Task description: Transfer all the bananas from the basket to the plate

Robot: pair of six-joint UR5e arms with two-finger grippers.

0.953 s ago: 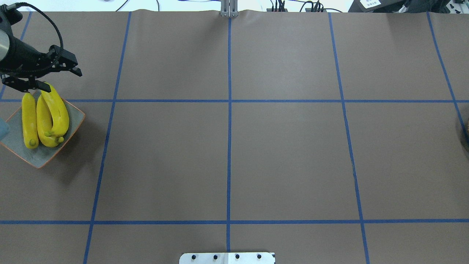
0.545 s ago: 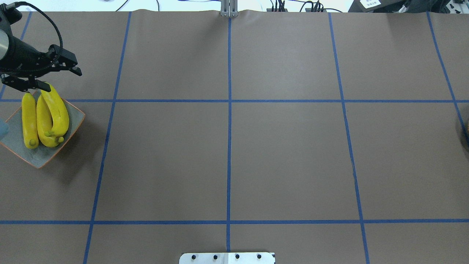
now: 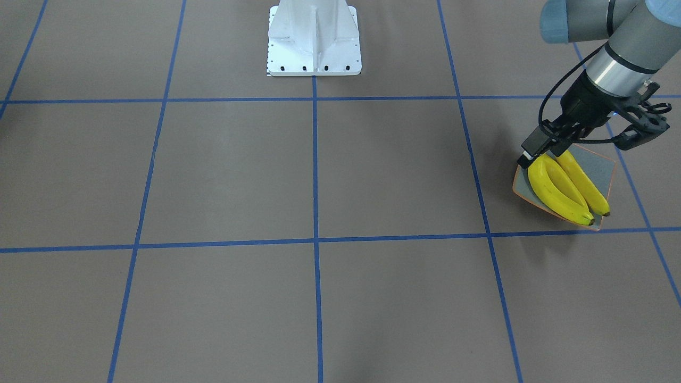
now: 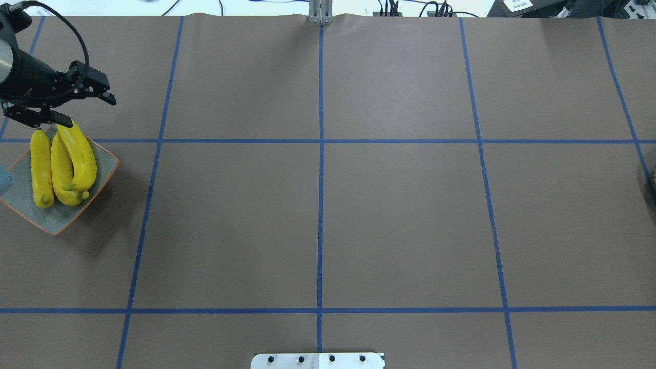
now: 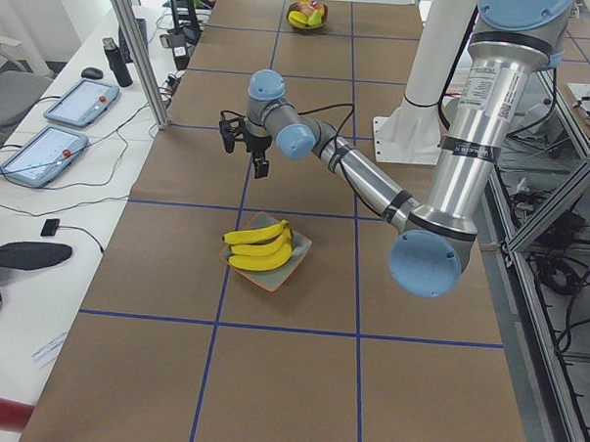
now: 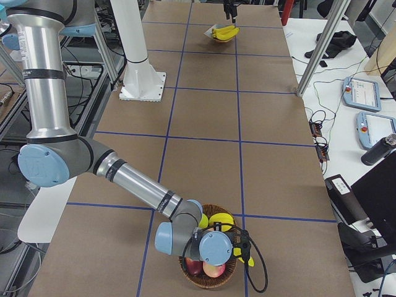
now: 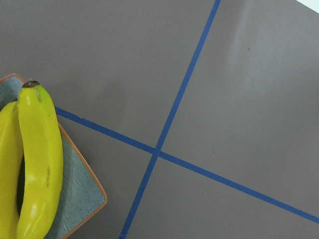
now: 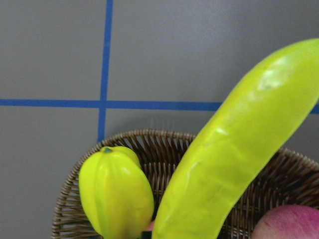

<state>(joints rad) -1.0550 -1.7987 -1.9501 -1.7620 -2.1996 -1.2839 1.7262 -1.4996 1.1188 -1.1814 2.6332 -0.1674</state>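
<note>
Three yellow bananas lie side by side on the square grey-green plate at the table's left edge. From the front the bananas partly hide one another on that plate. My left gripper hovers open above the plate's far end, nothing between its fingers. The left wrist view shows a banana and the plate's corner. A yellow-green banana fills the right wrist view above the wicker basket. My right gripper is at the basket, closed on that banana.
The basket also holds a yellow starfruit and a red apple. The white robot base stands at the table's middle edge. Blue tape lines grid the brown table. Tablets and cables lie on side desks.
My left gripper has stayed above the plate's far end. The three bananas on the plate have not moved.
</note>
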